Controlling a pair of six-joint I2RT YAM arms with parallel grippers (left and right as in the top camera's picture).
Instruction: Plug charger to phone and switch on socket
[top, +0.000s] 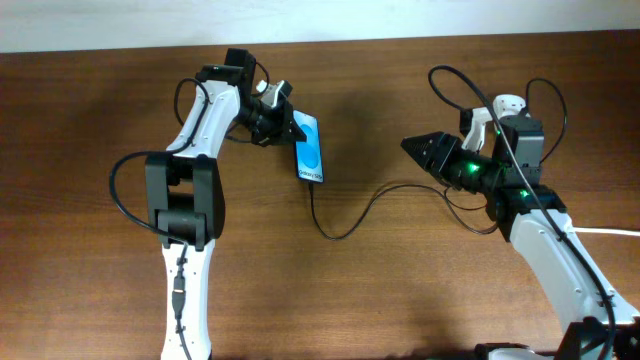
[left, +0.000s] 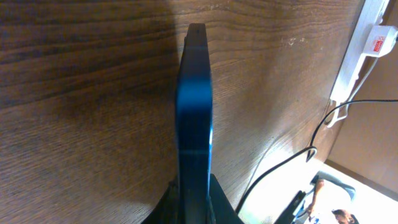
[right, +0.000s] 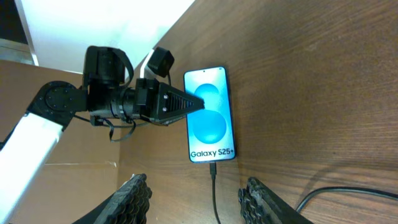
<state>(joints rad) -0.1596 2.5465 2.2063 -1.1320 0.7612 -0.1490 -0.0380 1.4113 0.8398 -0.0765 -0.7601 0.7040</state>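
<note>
The phone (top: 310, 150) has a bright blue screen reading "Galaxy S25+" (right: 210, 118). My left gripper (top: 285, 125) is shut on its upper part, and the left wrist view shows the phone edge-on (left: 194, 112) between the fingers. The charger's plug tip (right: 213, 167) sits in the phone's lower end. Its thin black cable (top: 345, 228) loops across the table toward my right arm. My right gripper (top: 420, 150) is open and empty, to the right of the phone, and the cable (right: 215, 190) lies on the table below it. The white socket (left: 360, 50) has a red-marked switch.
The socket's thick white cord (top: 610, 232) runs off the right edge. In the overhead view the right arm covers most of the socket. Black robot cables loop above the right arm (top: 455, 80). The table (top: 90, 120) is dark wood.
</note>
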